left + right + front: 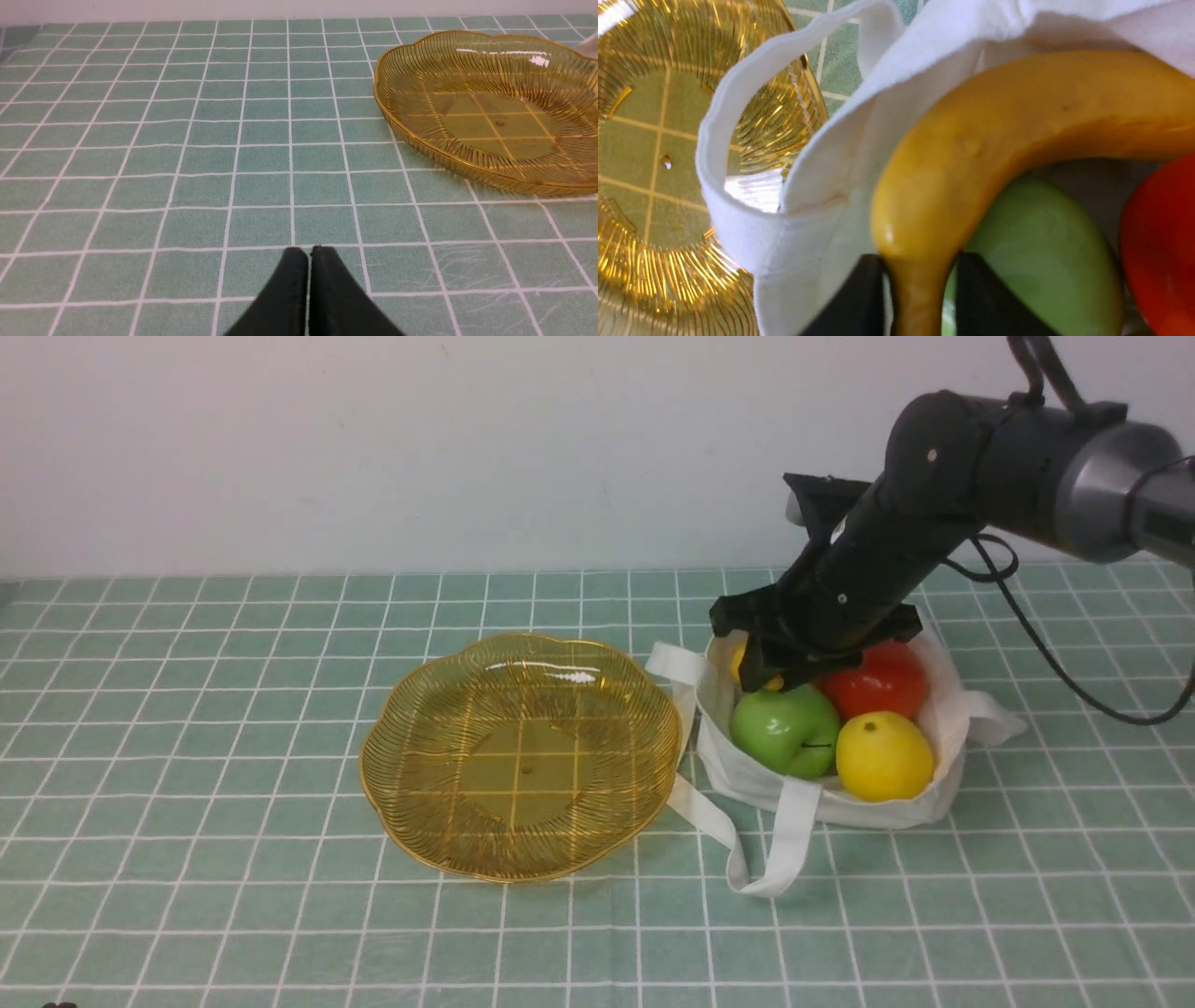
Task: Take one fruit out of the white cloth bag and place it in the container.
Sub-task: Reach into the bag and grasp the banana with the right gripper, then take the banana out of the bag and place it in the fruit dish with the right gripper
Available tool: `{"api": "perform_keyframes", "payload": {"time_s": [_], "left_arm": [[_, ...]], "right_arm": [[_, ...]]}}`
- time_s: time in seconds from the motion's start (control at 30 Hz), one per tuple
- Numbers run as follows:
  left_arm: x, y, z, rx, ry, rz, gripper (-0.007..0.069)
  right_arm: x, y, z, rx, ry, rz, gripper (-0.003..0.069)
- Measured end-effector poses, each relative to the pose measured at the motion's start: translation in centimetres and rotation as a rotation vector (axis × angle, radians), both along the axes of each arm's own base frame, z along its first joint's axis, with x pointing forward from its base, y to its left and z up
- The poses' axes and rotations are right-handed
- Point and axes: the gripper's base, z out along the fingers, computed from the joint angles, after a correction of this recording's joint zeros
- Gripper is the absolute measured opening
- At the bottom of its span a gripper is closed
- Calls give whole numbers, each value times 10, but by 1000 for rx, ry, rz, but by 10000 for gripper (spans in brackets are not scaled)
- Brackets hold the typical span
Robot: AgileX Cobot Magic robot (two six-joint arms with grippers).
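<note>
- Here's the right gripper (920, 268), reaching down into the white cloth bag (728, 765), its fingers clamped on one narrow end of the banana (1017, 107).
- And the banana is inside the bag, lying along the cloth wall, its curve passing beside the green apple (786, 730); from the front, the dark fingers hide most of it.
- The red fruit (882, 679) sits behind the yellow round fruit (885, 756), and the green apple is right beside them, all in the bag!
- The bag stands open on the checked tabletop (233, 896), one strap (794, 835) looping out over its front side.
- Just to the left of the bag is the amber dish (527, 770), nothing lying in it, with cloth right up by its scalloped rim.
- Over on the other side, the left gripper (309, 261) hangs with its fingertips together, holding nothing, the dish well ahead of it.
</note>
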Motion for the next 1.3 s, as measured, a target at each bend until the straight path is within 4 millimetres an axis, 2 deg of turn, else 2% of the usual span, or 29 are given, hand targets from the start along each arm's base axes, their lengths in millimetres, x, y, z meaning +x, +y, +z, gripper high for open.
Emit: {"api": "perform_keyframes", "payload": {"time_s": [0.07, 0.17, 0.27, 0.3, 0.37, 0.4, 0.43, 0.63, 0.77, 0.97, 1.07, 1.1, 1.17, 1.23, 1.3], "left_arm": [[0, 0, 0, 0, 0, 0, -8], [0, 0, 0, 0, 0, 0, -8], [0, 0, 0, 0, 0, 0, -8], [0, 0, 0, 0, 0, 0, -8], [0, 0, 0, 0, 0, 0, -8], [0, 0, 0, 0, 0, 0, -8], [0, 0, 0, 0, 0, 0, -8], [0, 0, 0, 0, 0, 0, -8], [0, 0, 0, 0, 0, 0, -8], [0, 0, 0, 0, 0, 0, -8], [0, 0, 0, 0, 0, 0, -8], [0, 0, 0, 0, 0, 0, -8], [0, 0, 0, 0, 0, 0, -8], [0, 0, 0, 0, 0, 0, -8], [0, 0, 0, 0, 0, 0, -8]], "right_arm": [[-2, -1, 3, -7, 9, 6, 93], [-9, -3, 13, -17, 28, 21, 101], [-21, -6, 36, -14, 30, 37, 101], [-21, -6, 38, -13, 26, 37, 101], [-33, -10, 65, -2, -6, 45, 101], [-34, -10, 66, -2, -7, 46, 101], [-40, -12, 78, 5, -26, 48, 101], [-59, -18, 116, 27, -107, 57, 101], [-64, -20, 128, 39, -149, 53, 101], [-62, -16, 131, 81, -182, 60, 101], [-62, -7, 135, 159, -217, 106, 101], [-66, 7, 140, 227, -259, 196, 101], [-68, 18, 141, 265, -274, 246, 101], [-77, 51, 138, 353, -296, 387, 101], [-79, 73, 124, 362, -293, 471, 101]]}}
